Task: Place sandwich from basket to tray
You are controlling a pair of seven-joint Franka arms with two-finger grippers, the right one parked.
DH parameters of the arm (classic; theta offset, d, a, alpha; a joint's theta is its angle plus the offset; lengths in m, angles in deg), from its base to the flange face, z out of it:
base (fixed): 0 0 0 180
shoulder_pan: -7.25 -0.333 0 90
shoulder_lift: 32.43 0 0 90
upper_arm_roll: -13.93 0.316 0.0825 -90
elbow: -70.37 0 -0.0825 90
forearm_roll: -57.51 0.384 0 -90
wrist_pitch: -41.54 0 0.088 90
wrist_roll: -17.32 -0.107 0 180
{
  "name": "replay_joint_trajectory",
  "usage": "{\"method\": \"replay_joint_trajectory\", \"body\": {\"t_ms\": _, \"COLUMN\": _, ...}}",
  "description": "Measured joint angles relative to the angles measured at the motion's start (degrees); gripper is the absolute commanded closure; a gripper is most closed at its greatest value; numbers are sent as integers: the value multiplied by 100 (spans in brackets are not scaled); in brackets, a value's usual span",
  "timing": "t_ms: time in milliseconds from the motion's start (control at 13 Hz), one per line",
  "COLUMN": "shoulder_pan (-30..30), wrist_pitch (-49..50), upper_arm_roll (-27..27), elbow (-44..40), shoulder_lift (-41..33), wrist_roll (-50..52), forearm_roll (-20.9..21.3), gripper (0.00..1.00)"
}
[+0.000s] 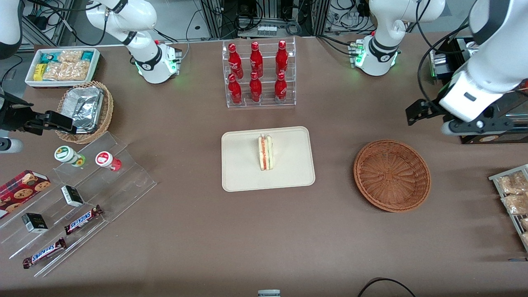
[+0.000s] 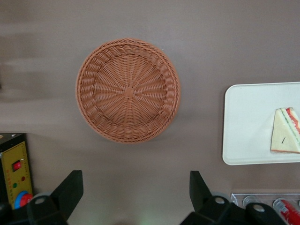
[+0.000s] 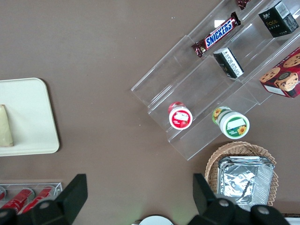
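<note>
The sandwich point(image 1: 265, 152) already stands on the tray point(image 1: 239, 173), near the tray's middle, its long axis running toward and away from the front camera and its striped filling edge turned upward; in the left wrist view it shows as a wedge point(image 2: 286, 137) on the cream tray point(image 2: 243, 122). The basket point(image 1: 392, 175) holds nothing (its woven floor is bare in the left wrist view point(image 2: 127, 90)), and it sits well apart from the tray, toward the working arm's end of the surface. The left gripper point(image 2: 136, 194) hangs high above the surface, farther from the front camera than the basket and further still toward the working arm's end, so the sandwich lies well off sideways from it, past the basket. Its fingers point(image 2: 69, 190) are spread wide and hold nothing. Judged from how things lie, the placing looks done and nothing calls for another grasp; the only move left would be to keep clear. Around the tray, a clear rack of red bottles point(image 1: 258, 74) stands farther from the front camera, near the tray but not touching it, and the brown surface point(image 1: 330, 231) between tray and basket carries nothing that would stand in the way.
</note>
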State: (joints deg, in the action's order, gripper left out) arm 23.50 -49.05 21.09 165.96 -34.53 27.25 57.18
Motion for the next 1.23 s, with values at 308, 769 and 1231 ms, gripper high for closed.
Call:
{"method": "replay_joint_trajectory", "body": {"t_ms": 308, "shoulder_pan": -96, "wrist_pitch": 23, "upper_arm_roll": 197, "elbow": 88, "shoulder_lift": -191, "wrist_roll": -424, "forearm_roll": 0, "gripper": 0}}
{"method": "replay_joint_trajectory", "body": {"t_ms": 769, "shoulder_pan": -1099, "wrist_pitch": -11, "upper_arm_roll": -600, "elbow": -392, "shoulder_lift": 176, "wrist_roll": -495, "forearm_roll": -36, "gripper": 0}}
{"method": "replay_joint_trajectory", "body": {"t_ms": 1231, "shoulder_pan": -1192, "wrist_pitch": 27, "upper_arm_roll": -703, "elbow": -725, "shoulder_lift": 387, "wrist_roll": -495, "forearm_roll": -33, "gripper": 0}}
